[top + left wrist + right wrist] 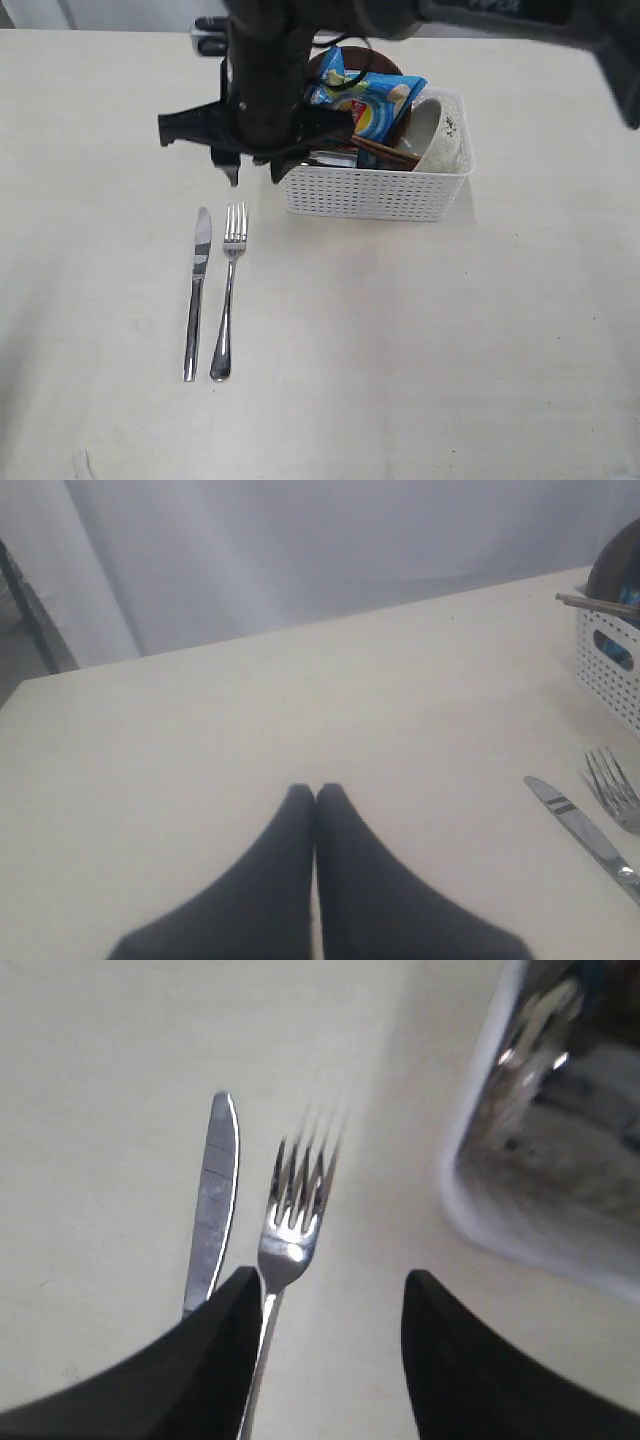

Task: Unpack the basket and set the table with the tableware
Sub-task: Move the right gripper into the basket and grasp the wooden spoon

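The right gripper (253, 176) is hanging over the table (450, 350), jaws spread and holding nothing. Just beyond its fingertips the knife (197, 290) and fork (228, 300) are lying side by side. Beside it the basket (375, 190) is holding the bowl (440, 130), chopsticks (385, 150), plate (375, 60) and chip bag (365, 100).

The left gripper (315, 798) is sitting pinched shut, empty, well apart from the cutlery.

The right wrist view is showing open fingers above the fork's neck.

Two pieces are laid; most is waiting to be unpacked, I judge.

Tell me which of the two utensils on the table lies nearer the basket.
The fork, the tined one; the knife lies beside it on the side away from the basket.
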Tool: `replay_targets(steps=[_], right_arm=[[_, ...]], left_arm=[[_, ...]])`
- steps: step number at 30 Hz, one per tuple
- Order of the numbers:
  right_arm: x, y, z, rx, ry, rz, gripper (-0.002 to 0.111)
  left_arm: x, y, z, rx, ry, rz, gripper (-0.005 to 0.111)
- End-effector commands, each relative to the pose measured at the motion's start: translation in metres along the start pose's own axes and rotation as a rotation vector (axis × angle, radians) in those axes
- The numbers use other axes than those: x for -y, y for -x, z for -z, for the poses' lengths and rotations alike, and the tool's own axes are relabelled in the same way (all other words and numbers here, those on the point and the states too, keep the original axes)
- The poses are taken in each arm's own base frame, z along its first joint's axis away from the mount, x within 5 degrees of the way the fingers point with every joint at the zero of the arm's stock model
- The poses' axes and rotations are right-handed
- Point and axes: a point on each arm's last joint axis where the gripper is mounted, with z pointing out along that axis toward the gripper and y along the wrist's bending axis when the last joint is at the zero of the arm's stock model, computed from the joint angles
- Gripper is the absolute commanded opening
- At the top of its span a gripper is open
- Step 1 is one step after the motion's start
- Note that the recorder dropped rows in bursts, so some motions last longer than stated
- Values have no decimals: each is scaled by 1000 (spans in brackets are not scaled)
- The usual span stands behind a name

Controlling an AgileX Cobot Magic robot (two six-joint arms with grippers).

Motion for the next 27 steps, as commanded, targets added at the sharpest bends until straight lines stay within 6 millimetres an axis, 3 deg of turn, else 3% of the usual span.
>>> replay_targets(steps=[1, 4, 11, 27], right_arm=[[27, 17, 45, 139, -60, 119, 43], [38, 23, 50, 191, -171, 217, 43], [35, 27, 28, 168, -203, 513, 43], [42, 37, -19, 159, -336, 633, 44]], left_arm=[[0, 0, 0, 8, 1, 18, 0], [0, 0, 0, 8, 1, 18, 0], [0, 0, 0, 8, 1, 18, 0], [0, 0, 0, 8, 1, 18, 0]])
